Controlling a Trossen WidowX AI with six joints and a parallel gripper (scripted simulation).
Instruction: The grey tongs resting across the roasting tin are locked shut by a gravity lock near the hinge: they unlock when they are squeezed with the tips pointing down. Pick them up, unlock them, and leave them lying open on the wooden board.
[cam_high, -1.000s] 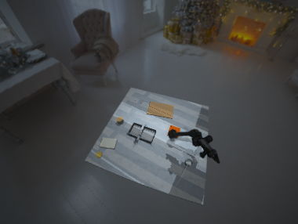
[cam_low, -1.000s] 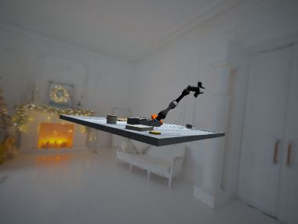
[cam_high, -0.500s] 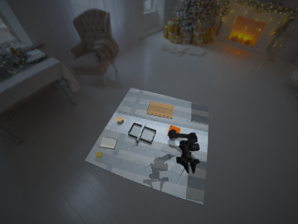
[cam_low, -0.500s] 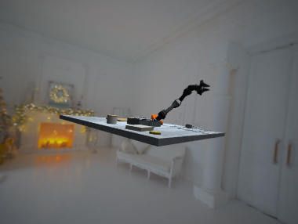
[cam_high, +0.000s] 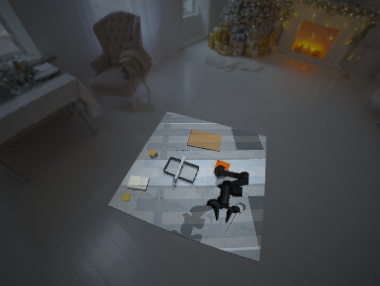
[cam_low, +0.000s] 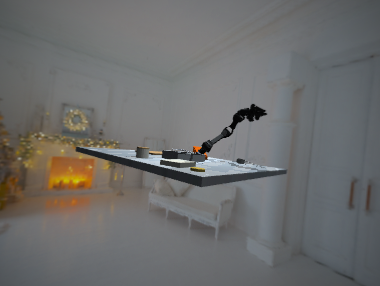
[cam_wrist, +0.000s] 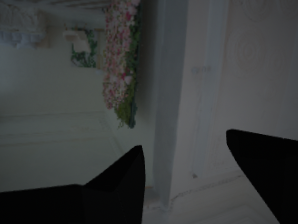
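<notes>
The grey tongs (cam_high: 179, 171) lie across the dark roasting tin (cam_high: 167, 165) (cam_low: 171, 154), near the middle of the table. Their arms look close together; the lock is too small to make out. The wooden board (cam_high: 204, 141) (cam_low: 156, 152) lies flat behind the tin. My gripper (cam_high: 223, 220) (cam_low: 266, 113) (cam_wrist: 184, 144) is open and empty, with its fingers apart. It is high above the table, to the front right of the tin and well away from the tongs. The wrist view shows only the two dark fingers and the room beyond, with no tongs.
A round pot (cam_high: 153, 153) (cam_low: 142, 152) stands left of the tin. A cream block (cam_high: 138, 183) (cam_low: 178, 163) and a yellow disc (cam_high: 126, 197) (cam_low: 198, 169) lie at the front left. The arm's base is by an orange patch (cam_high: 223, 164). A ringed, thin-handled utensil (cam_high: 230, 224) lies at the right.
</notes>
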